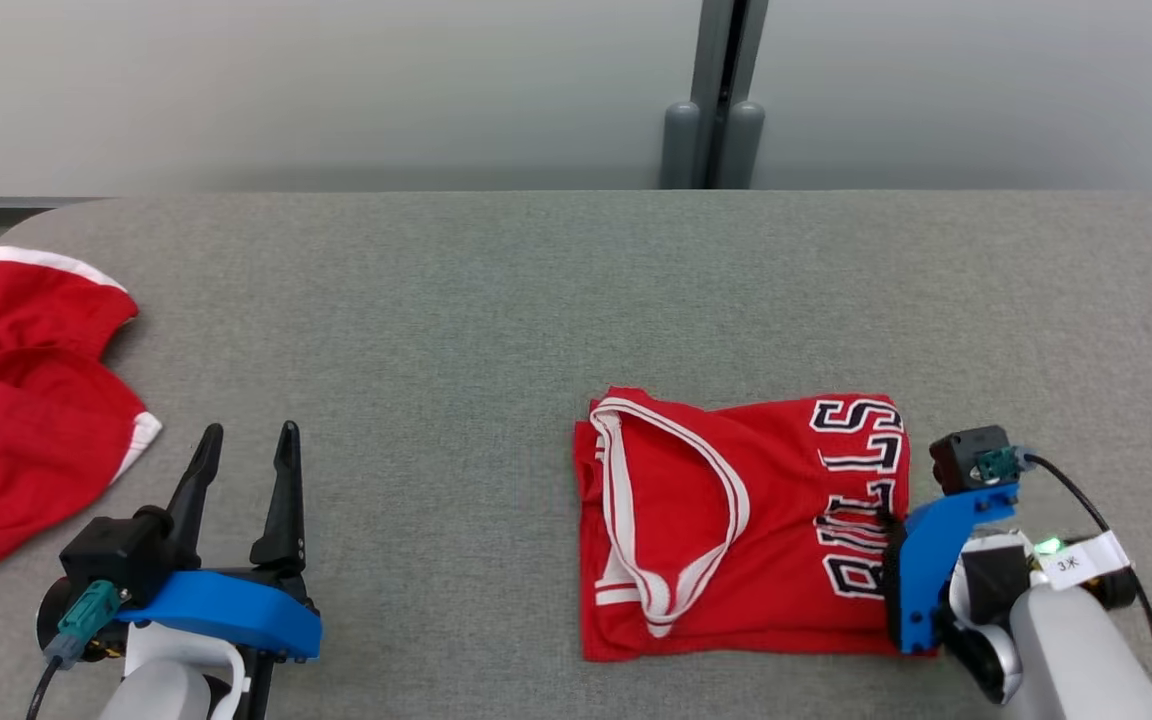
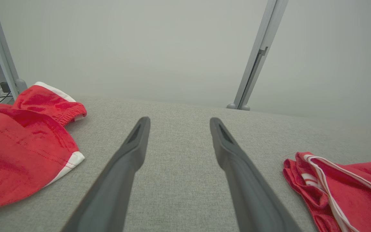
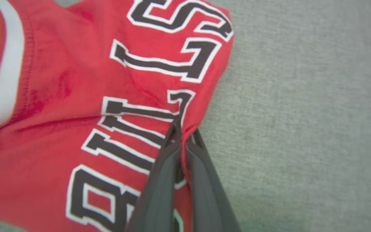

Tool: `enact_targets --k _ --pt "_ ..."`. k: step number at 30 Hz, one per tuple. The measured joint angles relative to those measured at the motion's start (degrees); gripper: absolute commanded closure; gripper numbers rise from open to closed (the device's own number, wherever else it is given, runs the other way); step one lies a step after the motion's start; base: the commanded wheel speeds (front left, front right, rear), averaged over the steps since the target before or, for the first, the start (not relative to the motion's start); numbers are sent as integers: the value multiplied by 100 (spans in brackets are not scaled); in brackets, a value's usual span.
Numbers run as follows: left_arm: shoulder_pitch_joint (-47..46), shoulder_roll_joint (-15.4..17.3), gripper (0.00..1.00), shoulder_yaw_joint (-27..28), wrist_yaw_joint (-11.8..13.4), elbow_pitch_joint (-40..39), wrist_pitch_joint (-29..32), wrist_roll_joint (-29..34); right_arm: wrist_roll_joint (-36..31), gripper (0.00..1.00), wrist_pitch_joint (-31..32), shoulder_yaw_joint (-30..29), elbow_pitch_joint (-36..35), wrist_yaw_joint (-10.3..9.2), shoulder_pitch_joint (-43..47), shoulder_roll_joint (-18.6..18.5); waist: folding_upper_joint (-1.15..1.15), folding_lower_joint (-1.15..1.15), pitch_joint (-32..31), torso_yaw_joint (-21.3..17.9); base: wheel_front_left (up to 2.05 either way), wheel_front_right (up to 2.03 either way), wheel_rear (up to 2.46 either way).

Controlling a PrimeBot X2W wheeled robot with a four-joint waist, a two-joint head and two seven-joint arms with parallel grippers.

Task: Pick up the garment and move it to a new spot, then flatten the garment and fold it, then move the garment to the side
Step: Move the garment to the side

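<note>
Nearest us, we are holding our left gripper (image 1: pixel 249 432) at the lower left, its fingers spread wide over the grey table (image 1: pixel 496 300). At the lower right we are pinching the right-hand edge of the folded red jersey (image 1: pixel 716 530) with our right gripper (image 3: pixel 182 130), its fingers pressed together on the cloth by the black lettering. The jersey is lying flat, right of centre. Farther left, a second red garment (image 1: pixel 26 420) is lying crumpled by the table's edge. Beyond, a grey post (image 1: pixel 716 100) is standing against the pale wall (image 1: pixel 336 90).
</note>
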Motion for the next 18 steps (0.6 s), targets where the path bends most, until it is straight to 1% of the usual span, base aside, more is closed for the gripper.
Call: enact_targets --k 4,7,10,14,18 --pt "-4 -2 0 45 -4 -90 -9 21 -108 100 55 598 -533 -3 -237 -635 0 0 133 -265 0 0 0" --pt "-86 -4 0 118 -11 -202 -9 69 -9 100 68 1141 -845 -3 -626 -1180 0 0 309 -490 0 0 0" --pt "-197 -4 0 188 -22 -359 -10 160 125 100 3 1505 -1005 -3 -1066 -1708 0 0 538 -741 0 0 0" --pt "-382 -29 0 209 -49 -557 -10 292 216 100 -283 1596 -1033 -3 -1578 -2272 0 0 886 -1048 0 0 0" --pt "-631 -11 0 246 -56 -695 -10 402 210 100 -546 1461 -927 -2 -1868 -2629 0 1 1244 -1308 0 0 0"
